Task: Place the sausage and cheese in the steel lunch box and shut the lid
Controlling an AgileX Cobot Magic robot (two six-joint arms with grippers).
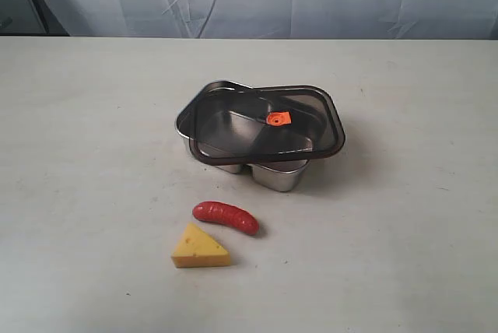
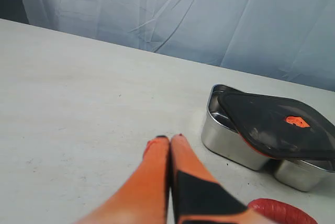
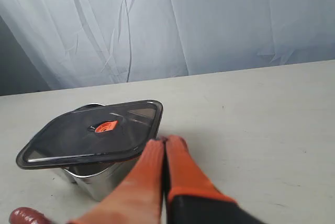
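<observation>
The lid point(image 1: 249, 127) is sitting askew, seemingly unsealed, on the steel lunch box point(image 1: 276, 176); left gripper point(image 2: 170, 138) and right gripper point(image 3: 166, 141) are hanging pinched together.

Left gripper point(image 2: 170, 139) clamped tight, its two orange fingers point(image 2: 152, 177) pressed flat together, tips meeting, nothing between them. Right gripper point(image 3: 166, 140) matches: fingers point(image 3: 146, 177) sealed side by side, a black patch on one, tips level.
</observation>
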